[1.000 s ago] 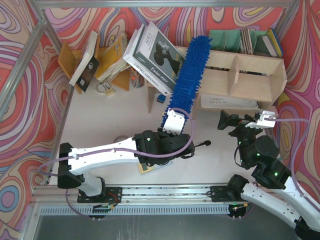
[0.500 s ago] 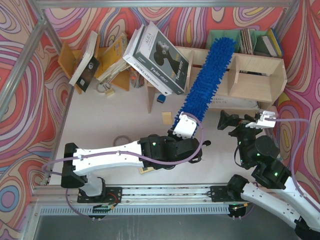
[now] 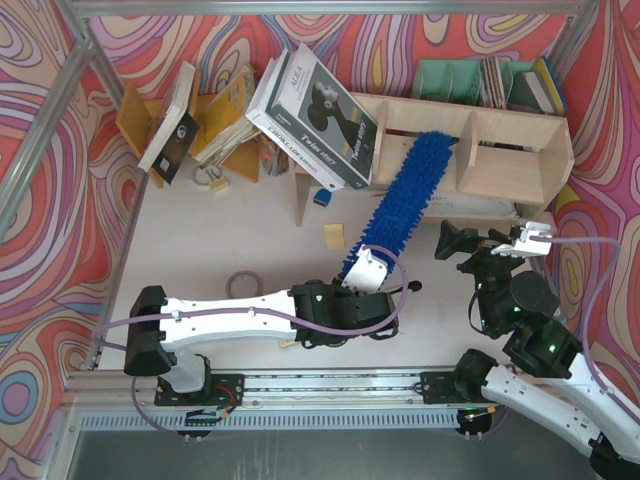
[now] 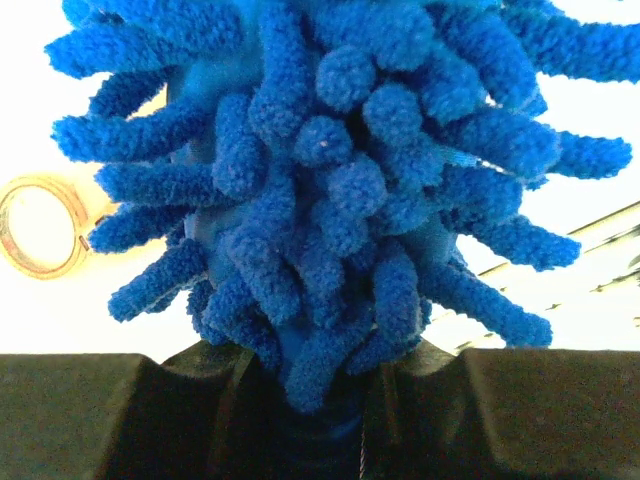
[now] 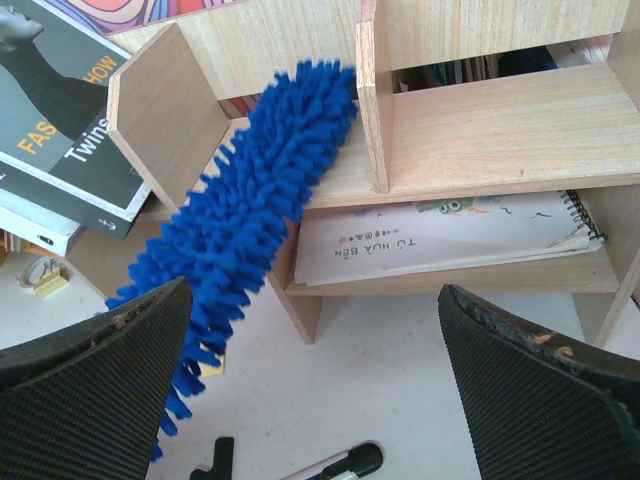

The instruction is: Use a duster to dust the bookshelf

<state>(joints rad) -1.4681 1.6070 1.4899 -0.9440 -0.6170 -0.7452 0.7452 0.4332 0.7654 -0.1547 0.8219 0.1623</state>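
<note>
The pale plywood bookshelf stands at the back right. My left gripper is shut on the handle end of the blue fluffy duster. The duster slants up and to the right, and its tip lies in the upper tier's left compartment, beside the upright divider. In the left wrist view the duster fills the frame above my left gripper. My right gripper hangs open in front of the shelf with nothing in it. Its wrist view shows the duster, the bookshelf and the open right gripper.
Large books lean on the shelf's left end, beside an orange-brown rack. Green file holders stand behind the shelf. A spiral notebook lies on the lower tier. On the table are a tape ring, a yellow block and a black rod.
The duster has swung right and down, its tip going from the shelf's left end into the upper compartment by the divider. My left arm has shifted right and nearer. The right arm has not moved.
</note>
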